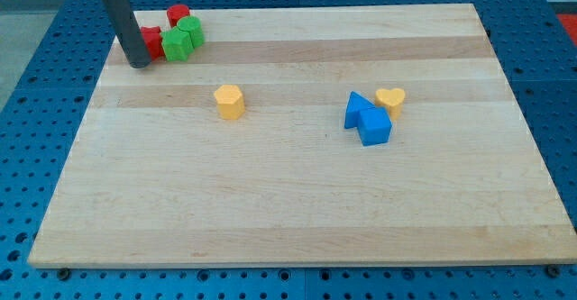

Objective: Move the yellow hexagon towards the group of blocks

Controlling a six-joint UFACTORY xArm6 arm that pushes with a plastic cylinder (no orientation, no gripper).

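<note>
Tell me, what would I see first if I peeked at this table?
Probably the dark rod at the view's top left, my tip touching a huddle of red blocks and green blocks. Next, the yellow hexagon alone near the middle, and the blue blocks beside a yellow heart to the right.

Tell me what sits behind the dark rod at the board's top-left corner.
Behind my tip, a red block is partly covered by the rod, so its shape is unclear. Right of it sit two green blocks and another red block, all on the wooden board.
</note>
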